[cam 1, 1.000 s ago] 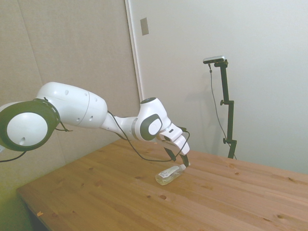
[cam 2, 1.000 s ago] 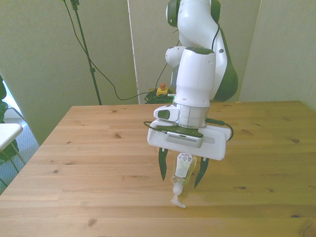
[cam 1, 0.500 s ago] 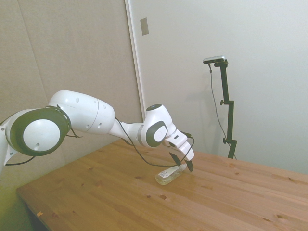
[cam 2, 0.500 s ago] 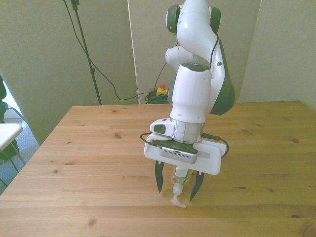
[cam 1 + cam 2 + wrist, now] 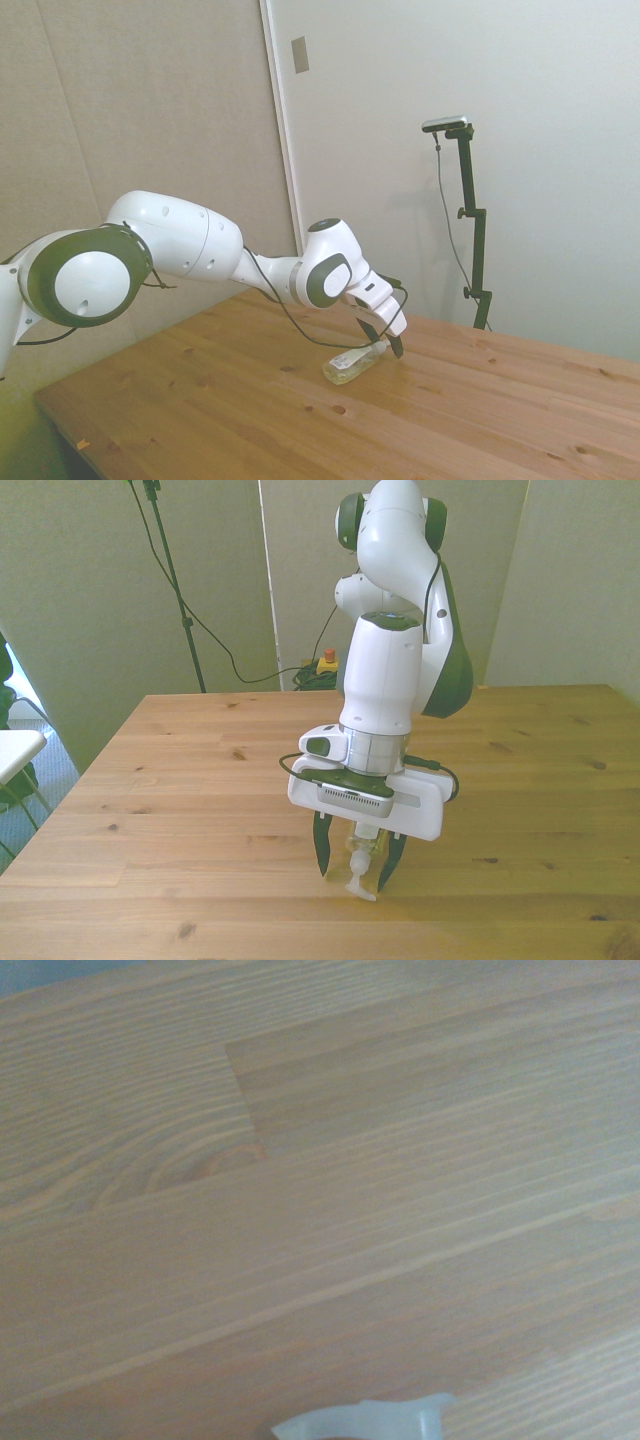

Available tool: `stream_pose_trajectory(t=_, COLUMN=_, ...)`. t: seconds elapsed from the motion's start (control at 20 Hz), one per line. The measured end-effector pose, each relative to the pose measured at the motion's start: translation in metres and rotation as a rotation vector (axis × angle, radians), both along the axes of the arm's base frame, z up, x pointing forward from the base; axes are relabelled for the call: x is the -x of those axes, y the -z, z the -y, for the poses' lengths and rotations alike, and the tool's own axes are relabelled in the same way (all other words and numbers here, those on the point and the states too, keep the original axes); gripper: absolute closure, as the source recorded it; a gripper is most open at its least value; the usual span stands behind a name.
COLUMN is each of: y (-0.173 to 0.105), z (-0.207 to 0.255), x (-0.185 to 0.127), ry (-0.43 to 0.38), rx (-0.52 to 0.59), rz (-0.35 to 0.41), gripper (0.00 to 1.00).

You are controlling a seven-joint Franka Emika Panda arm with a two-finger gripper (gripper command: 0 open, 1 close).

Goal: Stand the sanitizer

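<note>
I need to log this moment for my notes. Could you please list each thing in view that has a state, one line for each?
sanitizer: lying on its side on the table, nozzle cap toward the front camera, not yet standing.
gripper: open, lowered with one finger on each side of the sanitizer near its cap end; contact cannot be told.
table: bears only the sanitizer.

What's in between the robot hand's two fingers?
The sanitizer, lying on its side on the table. The front view shows the hand open, a finger on each side of it.
</note>
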State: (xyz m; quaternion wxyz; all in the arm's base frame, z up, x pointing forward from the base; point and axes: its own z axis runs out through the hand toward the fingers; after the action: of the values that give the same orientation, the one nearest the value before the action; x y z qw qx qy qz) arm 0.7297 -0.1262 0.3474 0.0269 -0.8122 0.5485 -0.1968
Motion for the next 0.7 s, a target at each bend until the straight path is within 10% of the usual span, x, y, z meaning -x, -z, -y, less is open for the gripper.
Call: stream_pose_trajectory(t=0.7, y=0.001, z=0.012, x=0.001, ry=0.053, rx=-0.053, rz=0.013, gripper=1.0)
